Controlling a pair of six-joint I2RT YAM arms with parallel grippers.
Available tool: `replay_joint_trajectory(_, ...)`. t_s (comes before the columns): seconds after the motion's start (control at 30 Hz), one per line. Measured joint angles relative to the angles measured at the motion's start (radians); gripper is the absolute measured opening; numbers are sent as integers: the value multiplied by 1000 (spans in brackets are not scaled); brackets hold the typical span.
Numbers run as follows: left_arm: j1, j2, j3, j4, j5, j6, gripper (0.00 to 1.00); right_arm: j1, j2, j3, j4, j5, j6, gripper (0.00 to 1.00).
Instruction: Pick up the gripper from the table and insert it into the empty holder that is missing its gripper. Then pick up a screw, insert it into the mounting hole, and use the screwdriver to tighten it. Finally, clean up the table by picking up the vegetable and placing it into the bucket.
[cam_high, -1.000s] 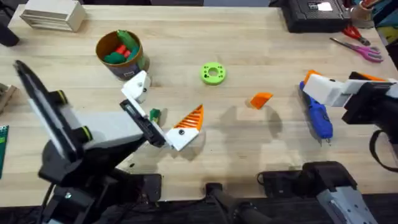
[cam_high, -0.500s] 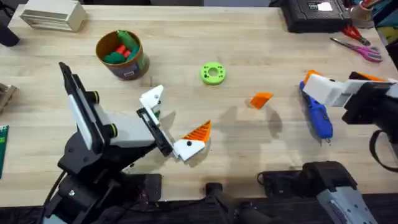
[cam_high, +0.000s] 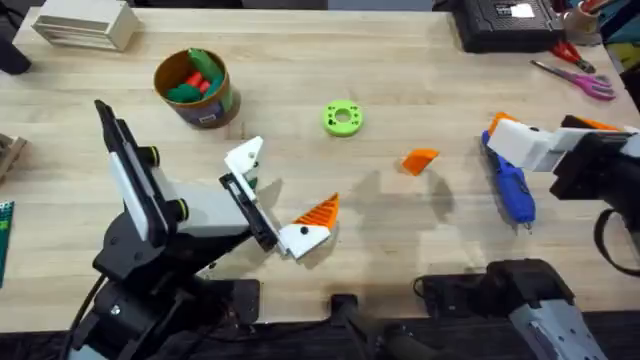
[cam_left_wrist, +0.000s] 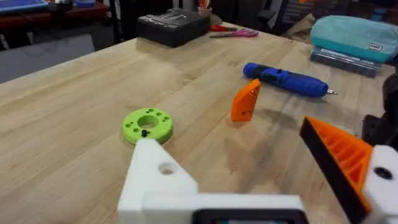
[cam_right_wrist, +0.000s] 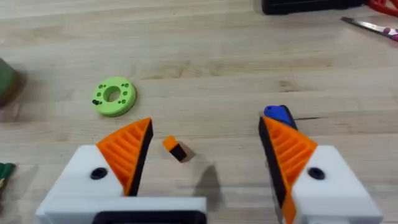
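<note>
The loose orange gripper (cam_high: 420, 160) (cam_left_wrist: 245, 101) (cam_right_wrist: 174, 148) lies on the table right of centre. My left gripper (cam_high: 288, 180) (cam_left_wrist: 230, 140) stands open to its left. One finger is the bare white holder (cam_high: 245, 158) (cam_left_wrist: 158, 180), the other carries an orange tip. The small green vegetable (cam_high: 249, 183) peeks out beside the holder. The blue screwdriver (cam_high: 510, 185) (cam_left_wrist: 286, 79) (cam_right_wrist: 278, 113) lies at the right, under my open right gripper (cam_high: 545, 125) (cam_right_wrist: 205, 134). The bucket (cam_high: 195, 88) stands at the back left with toy vegetables inside.
A lime-green disc (cam_high: 342, 117) (cam_left_wrist: 148, 124) (cam_right_wrist: 113, 96) lies behind centre with a small dark piece on it. Pink scissors (cam_high: 575, 78) and a black box (cam_high: 500, 22) sit at the back right. A white block (cam_high: 85, 25) is at the back left.
My left arm pulled upright and its gripper shifted a little to the right and to the front, then held still. The right arm and the loose parts have not moved.
</note>
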Motion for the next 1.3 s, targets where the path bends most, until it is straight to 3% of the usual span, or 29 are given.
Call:
replay_joint_trajectory(0.53,0,0,0,0,0,0,987,0,0,0,4,-16,1,990)
replay_joint_trajectory(0.73,0,0,0,0,0,0,987,1,30,2,-4,-135,-30,989)
replay_joint_trajectory(0.9,0,0,0,0,0,0,988,39,213,28,-97,-213,-107,990)
replay_joint_trajectory(0.93,0,0,0,0,0,0,987,107,399,100,-175,-199,-174,990)
replay_joint_trajectory(1.07,0,0,0,0,0,0,987,159,544,155,-186,-129,-205,989)
replay_joint_trajectory(1.1,0,0,0,0,0,0,987,164,657,158,-183,-88,-222,990)
replay_joint_trajectory(1.17,0,0,0,0,0,0,987,177,758,159,-169,-69,-292,990)
replay_joint_trajectory(1.3,0,0,0,0,0,0,987,200,829,158,-111,-61,-358,990)
